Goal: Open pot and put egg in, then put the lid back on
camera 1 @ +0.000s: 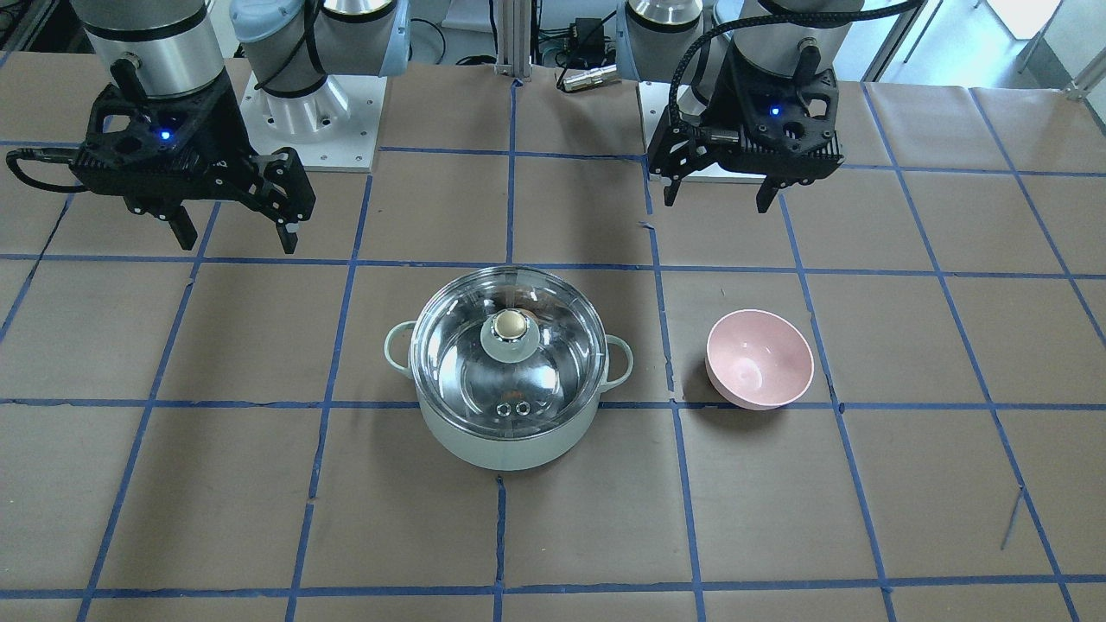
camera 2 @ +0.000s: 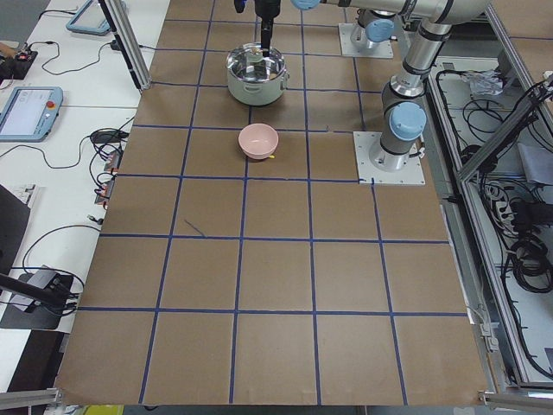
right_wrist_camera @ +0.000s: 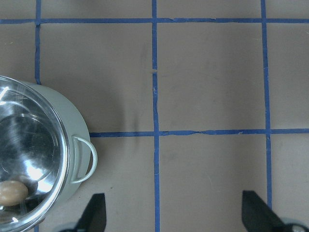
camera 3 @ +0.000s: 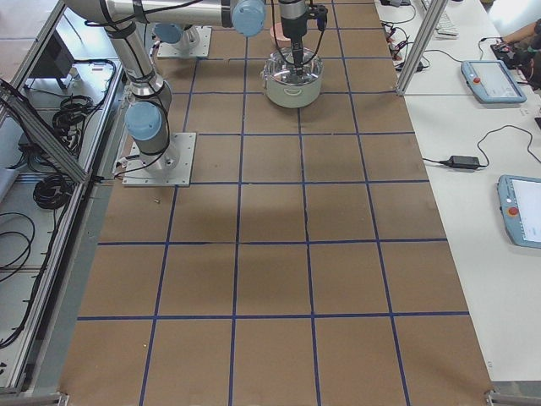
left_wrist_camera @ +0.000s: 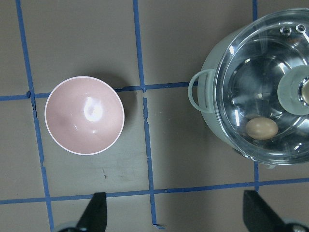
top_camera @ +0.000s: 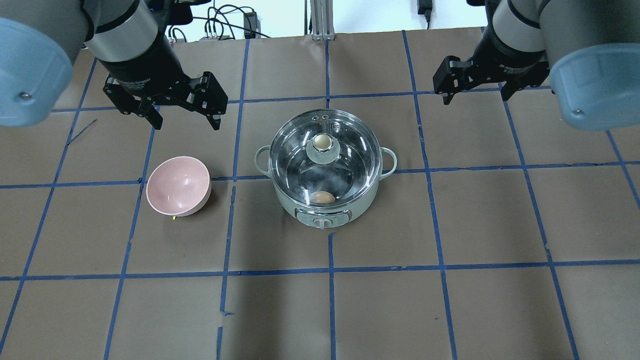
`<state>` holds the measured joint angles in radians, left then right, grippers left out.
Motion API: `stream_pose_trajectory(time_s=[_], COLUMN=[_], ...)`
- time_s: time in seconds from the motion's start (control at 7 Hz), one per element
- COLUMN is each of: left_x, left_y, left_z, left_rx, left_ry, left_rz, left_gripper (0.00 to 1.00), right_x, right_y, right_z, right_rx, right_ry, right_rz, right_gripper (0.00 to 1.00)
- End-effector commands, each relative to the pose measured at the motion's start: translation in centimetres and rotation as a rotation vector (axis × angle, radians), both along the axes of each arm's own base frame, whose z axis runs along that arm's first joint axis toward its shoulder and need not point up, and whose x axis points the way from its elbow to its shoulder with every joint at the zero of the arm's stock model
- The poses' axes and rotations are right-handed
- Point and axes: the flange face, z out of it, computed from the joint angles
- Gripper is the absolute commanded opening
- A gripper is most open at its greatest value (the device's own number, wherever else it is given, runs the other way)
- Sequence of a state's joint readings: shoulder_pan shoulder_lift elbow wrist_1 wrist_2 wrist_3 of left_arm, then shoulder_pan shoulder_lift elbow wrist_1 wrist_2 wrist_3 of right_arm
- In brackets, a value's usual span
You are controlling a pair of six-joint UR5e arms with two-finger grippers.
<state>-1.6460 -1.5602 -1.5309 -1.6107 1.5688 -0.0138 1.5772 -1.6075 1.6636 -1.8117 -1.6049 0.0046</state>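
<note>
The mint-green pot (top_camera: 300, 212) stands at the table's middle with the glass lid (top_camera: 350, 150) seated on it, gold knob (top_camera: 323, 142) up. The tan egg (top_camera: 323, 197) lies inside on the steel bottom, seen through the glass; it also shows in the left wrist view (left_wrist_camera: 262, 128). My left gripper (top_camera: 184, 119) is open and empty, raised above the table behind the pink bowl. My right gripper (top_camera: 475, 95) is open and empty, raised to the pot's far right. In the front view the pot (camera 1: 510, 445) sits between the left gripper (camera 1: 720, 194) and the right gripper (camera 1: 236, 235).
An empty pink bowl (top_camera: 177, 185) stands on the left of the pot, a gap apart; it shows in the left wrist view (left_wrist_camera: 84, 115). Brown paper with blue tape lines covers the table (top_camera: 450, 300). The arm bases stand at the robot's side edge.
</note>
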Motion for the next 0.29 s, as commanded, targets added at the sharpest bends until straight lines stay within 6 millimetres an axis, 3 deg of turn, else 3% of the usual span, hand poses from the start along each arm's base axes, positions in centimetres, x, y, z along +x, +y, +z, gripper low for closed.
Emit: stream_pose_trajectory(time_s=[0.0, 0.14], left_x=[0.07, 0.05], left_y=[-0.02, -0.02], left_z=[0.00, 0.00], left_rx=[0.000, 0.000], left_ry=[0.001, 0.003], left_rz=[0.002, 0.002], left_gripper=[1.00, 1.00], right_x=[0.01, 0.01], right_y=[0.06, 0.02], right_z=[-0.23, -0.12], right_rx=[0.007, 0.002], right_ry=[-0.002, -0.002], right_rz=[0.002, 0.002], right_gripper=[1.00, 1.00])
